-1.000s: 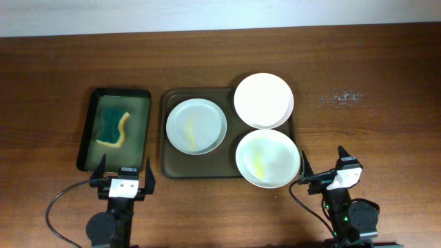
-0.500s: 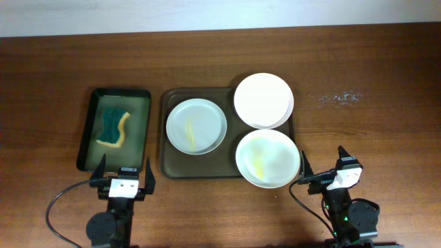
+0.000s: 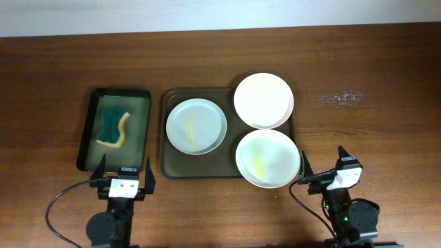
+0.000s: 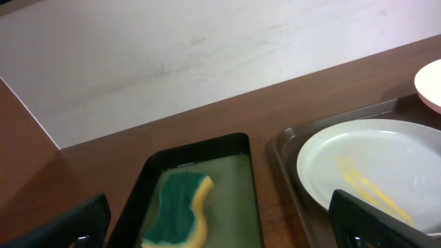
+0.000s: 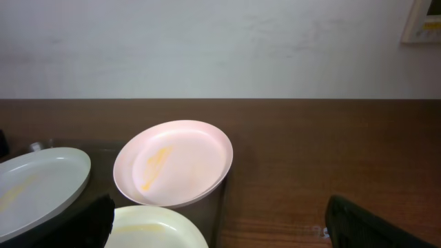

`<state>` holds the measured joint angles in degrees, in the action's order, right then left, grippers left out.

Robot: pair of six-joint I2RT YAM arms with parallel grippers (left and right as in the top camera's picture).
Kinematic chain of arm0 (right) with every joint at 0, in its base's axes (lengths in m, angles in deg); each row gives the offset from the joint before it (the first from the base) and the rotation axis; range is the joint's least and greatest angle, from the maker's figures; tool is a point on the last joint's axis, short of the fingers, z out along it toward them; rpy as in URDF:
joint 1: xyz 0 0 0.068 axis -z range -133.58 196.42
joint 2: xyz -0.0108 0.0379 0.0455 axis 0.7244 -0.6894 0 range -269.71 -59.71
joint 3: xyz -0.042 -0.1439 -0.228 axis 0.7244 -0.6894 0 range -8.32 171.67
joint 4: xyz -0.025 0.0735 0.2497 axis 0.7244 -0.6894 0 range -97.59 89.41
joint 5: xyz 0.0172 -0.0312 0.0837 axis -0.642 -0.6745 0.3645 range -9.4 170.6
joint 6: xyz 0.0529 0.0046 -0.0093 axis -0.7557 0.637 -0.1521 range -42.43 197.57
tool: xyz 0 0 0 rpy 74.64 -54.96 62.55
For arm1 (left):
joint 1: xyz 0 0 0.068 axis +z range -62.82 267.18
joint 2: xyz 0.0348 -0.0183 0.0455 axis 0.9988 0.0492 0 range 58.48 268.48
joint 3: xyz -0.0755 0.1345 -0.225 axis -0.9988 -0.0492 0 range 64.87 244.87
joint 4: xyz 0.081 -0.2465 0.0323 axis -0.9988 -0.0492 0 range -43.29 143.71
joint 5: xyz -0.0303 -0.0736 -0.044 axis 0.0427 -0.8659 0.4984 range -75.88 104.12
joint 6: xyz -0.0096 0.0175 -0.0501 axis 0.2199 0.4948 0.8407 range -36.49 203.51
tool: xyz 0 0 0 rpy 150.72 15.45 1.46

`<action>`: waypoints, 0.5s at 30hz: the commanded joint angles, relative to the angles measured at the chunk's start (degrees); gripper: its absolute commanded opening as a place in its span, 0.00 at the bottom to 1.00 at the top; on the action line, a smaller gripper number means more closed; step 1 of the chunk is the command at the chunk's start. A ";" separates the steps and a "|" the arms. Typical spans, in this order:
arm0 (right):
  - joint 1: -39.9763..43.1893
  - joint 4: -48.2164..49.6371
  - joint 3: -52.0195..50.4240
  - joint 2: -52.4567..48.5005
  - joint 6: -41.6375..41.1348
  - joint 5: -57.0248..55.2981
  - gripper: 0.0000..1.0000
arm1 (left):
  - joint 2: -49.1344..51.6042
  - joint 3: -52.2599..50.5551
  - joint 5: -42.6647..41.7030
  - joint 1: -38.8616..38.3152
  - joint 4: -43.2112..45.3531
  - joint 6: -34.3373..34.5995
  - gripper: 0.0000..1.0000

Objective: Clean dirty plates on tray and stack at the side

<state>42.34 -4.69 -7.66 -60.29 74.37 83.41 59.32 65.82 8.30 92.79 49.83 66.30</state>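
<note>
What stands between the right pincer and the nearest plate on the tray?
Nothing visible. The open right pincer is just right of the nearest plate, with only bare table between them. That plate overhangs the tray's near rim.

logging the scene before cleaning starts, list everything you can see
round shallow plates: three, white with yellow smears, on the big tray; the two right ones overhang its rim
large rectangular low-rimmed tray: one, dark brown-grey, table centre
narrow rectangular tray: one, black with green inside, left of the big tray
wavy sponge: one, green on yellow, lying in the black tray
wooden table: one, brown, under everything
scuff marks: one patch, whitish, on the table right of the plates
left gripper: one, black, open, at the black tray's near end
right gripper: one, black, open, right of the nearest plate
</note>
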 commanded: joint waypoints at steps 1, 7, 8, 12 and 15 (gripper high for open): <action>-0.42 -0.20 -0.35 0.28 -0.42 -0.28 0.98 | -0.50 -0.42 -1.07 0.17 0.20 -1.07 0.99; -0.42 -0.20 -0.35 0.28 -0.39 -0.28 0.98 | -0.50 -0.42 -2.14 0.17 0.90 -0.59 0.99; -0.42 -0.20 -0.35 0.28 -0.42 -0.28 0.98 | -0.50 -0.42 -3.13 0.20 1.07 -0.44 0.99; -0.42 -0.17 -0.35 0.28 -0.39 -0.28 0.99 | -0.50 -0.42 -3.89 0.20 2.58 -0.44 0.99; -0.42 -0.15 -0.35 0.28 -0.39 -0.28 0.98 | -0.50 -0.42 -6.05 0.20 3.87 -0.39 0.99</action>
<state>42.34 -4.66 -7.66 -60.29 74.30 83.41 59.32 65.82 5.02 92.79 52.74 66.32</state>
